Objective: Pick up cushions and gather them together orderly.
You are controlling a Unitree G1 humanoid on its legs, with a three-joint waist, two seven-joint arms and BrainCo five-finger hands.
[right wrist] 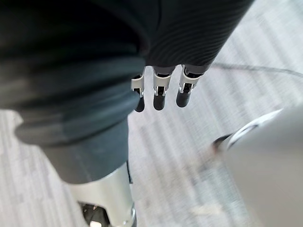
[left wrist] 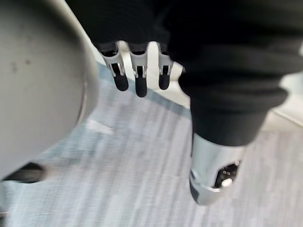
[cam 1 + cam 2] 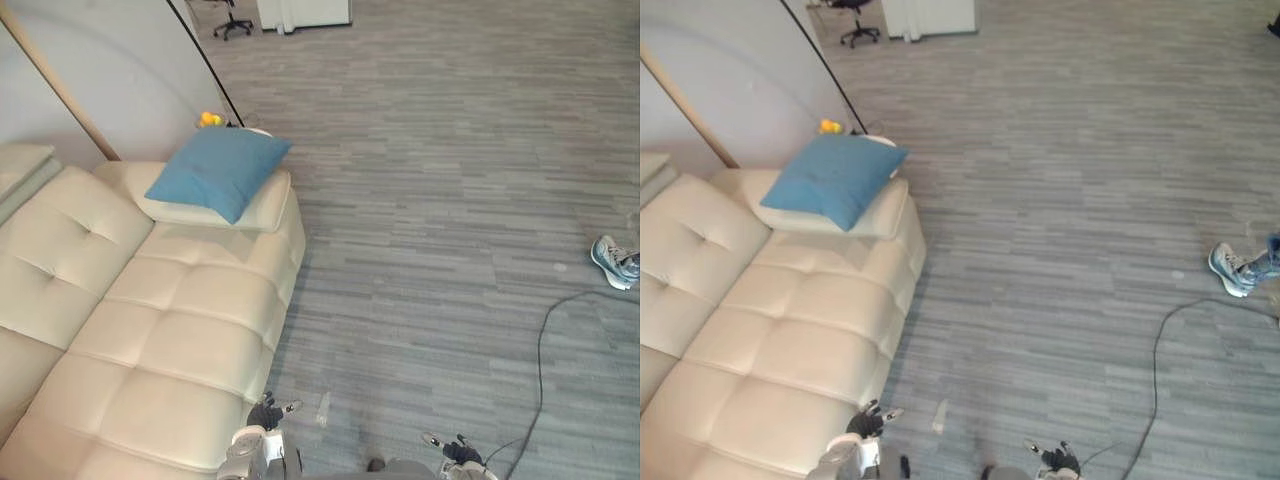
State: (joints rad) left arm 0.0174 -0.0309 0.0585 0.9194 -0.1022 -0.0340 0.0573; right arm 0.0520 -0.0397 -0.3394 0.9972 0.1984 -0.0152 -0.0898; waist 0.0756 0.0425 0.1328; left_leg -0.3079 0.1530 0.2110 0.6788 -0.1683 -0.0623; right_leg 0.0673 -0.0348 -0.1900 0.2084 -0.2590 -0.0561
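Left robot hand [image 3: 265, 413] and right robot hand [image 3: 460, 450] were held open-fingered and empty, the left nearer the blue cushion [image 3: 220, 172] far ahead on the sofa [image 3: 150, 330].

It is looking like an office lounge: grey carpet [image 3: 450, 200] is covering the floor, a swivel chair [image 3: 232, 22] (on castors) is standing at 11 o'clock, and a cream sofa [image 3: 150, 330] is sitting at 9.

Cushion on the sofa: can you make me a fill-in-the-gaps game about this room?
The cushion on the sofa is ___ in colour. The left hand and the right hand both hold ___. A person's shoe lies on the floor at the robot's ___ side.
Missing words: blue, nothing, right.
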